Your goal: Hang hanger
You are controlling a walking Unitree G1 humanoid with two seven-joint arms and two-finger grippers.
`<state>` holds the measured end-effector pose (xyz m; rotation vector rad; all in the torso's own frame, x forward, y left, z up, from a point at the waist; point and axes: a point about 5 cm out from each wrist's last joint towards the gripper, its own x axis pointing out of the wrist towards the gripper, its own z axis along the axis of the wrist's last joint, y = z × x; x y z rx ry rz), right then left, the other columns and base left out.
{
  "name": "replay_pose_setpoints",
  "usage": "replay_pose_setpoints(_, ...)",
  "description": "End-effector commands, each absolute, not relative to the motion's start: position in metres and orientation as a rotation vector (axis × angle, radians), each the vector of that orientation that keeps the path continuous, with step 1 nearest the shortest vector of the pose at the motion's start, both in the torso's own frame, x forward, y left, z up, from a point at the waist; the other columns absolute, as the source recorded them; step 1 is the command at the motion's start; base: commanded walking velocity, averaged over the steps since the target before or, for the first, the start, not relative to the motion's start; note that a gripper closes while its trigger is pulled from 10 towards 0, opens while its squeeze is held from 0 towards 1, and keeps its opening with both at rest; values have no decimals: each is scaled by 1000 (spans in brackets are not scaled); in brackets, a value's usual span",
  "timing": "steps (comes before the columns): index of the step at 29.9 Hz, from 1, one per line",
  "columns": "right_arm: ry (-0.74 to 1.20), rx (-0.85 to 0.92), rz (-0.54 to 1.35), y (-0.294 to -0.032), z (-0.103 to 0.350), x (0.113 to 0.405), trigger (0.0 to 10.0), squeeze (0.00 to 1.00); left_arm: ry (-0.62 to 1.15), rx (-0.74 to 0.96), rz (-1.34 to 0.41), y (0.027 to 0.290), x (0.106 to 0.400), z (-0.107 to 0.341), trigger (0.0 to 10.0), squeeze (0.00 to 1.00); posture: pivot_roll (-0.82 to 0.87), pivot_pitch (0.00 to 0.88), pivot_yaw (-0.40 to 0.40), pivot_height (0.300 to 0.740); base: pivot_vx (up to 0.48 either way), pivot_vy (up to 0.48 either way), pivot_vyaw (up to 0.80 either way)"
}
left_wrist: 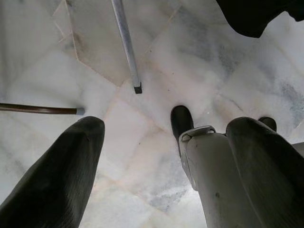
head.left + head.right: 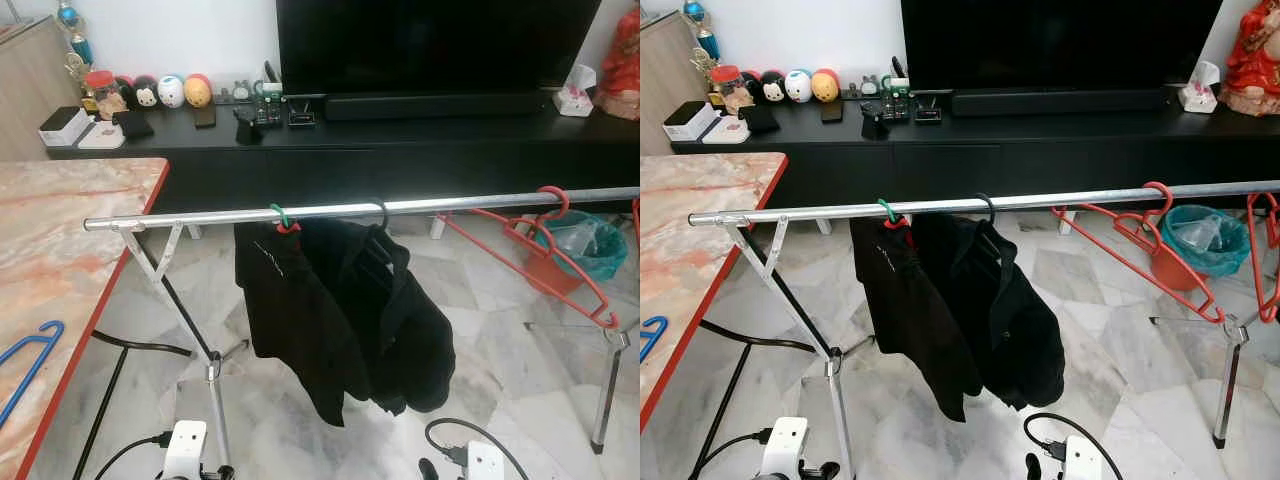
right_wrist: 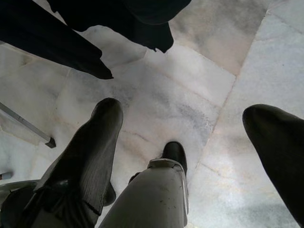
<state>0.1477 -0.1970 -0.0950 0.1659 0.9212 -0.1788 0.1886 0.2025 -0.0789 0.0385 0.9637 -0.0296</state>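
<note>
A silver clothes rail (image 2: 440, 204) crosses the view on folding legs. Two black garments (image 2: 330, 300) hang from it, one on a hanger with a green hook (image 2: 280, 214), one on a black hook (image 2: 381, 212). Bare red hangers (image 2: 545, 245) hang at the rail's right end. A blue hanger (image 2: 30, 360) lies on the marble table (image 2: 70, 230) to the left. Both arms hang low by my legs. My left gripper (image 1: 166, 126) is open over the floor, with nothing between its fingers. My right gripper (image 3: 183, 109) is open too, below the garments' hems.
A black TV stand (image 2: 400, 140) with a TV and small ornaments runs behind the rail. A teal bin (image 2: 590, 245) stands on the marble floor at the right. The rail's leg (image 1: 126, 45) is near my feet, and black cables (image 2: 130, 345) are plugged into the white units on my arms.
</note>
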Motion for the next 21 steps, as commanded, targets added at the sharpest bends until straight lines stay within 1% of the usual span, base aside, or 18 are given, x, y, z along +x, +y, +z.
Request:
replay_pose_setpoints(1, 982, 170, -201, -201, -98, 143, 10000, 0, 995, 57, -164, 192, 188, -80, 10000, 0, -64, 0, 77, 740, 0, 0, 0)
replay_pose_setpoints(14, 974, 168, -186, -198, -97, 146, 10000, 0, 987, 54, -170, 192, 192, -78, 10000, 0, -61, 0, 75, 740, 0, 0, 0)
replay_pose_setpoints(15, 975, 156, -180, -199, -97, 147, 10000, 0, 985, 50, -168, 191, 192, -78, 10000, 0, -63, 0, 61, 740, 0, 0, 0)
replay_pose_setpoints(21, 960, 128, -181, -205, -94, 150, 10000, 0, 983, 37, -158, 189, 192, -79, 10000, 0, -62, 0, 49, 740, 0, 0, 0)
